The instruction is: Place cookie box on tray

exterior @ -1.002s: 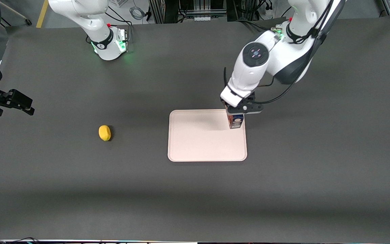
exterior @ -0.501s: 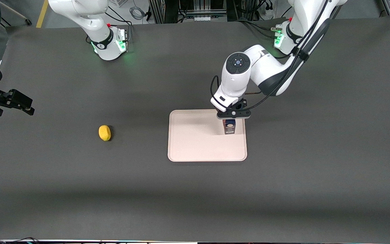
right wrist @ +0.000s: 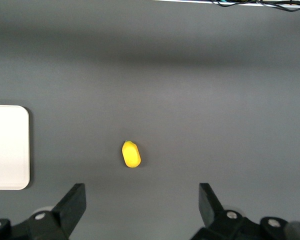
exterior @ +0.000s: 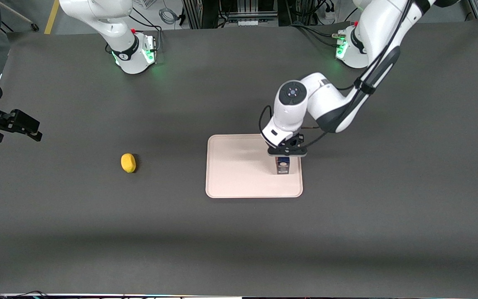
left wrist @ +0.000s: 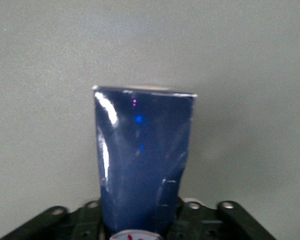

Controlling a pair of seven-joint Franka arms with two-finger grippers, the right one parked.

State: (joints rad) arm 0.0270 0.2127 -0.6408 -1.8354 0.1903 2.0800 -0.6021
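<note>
Navy cookie box upright in clenched claw over pink tray; yellow lump well apart.

I'm seeing a yellow lump lying on the dark table, toward the parked arm's end.

Glossy navy cardboard of the cookie box catches highlights in the black hand, above the smooth, matt pale-pink tray on a matt dark-grey worktop
</note>
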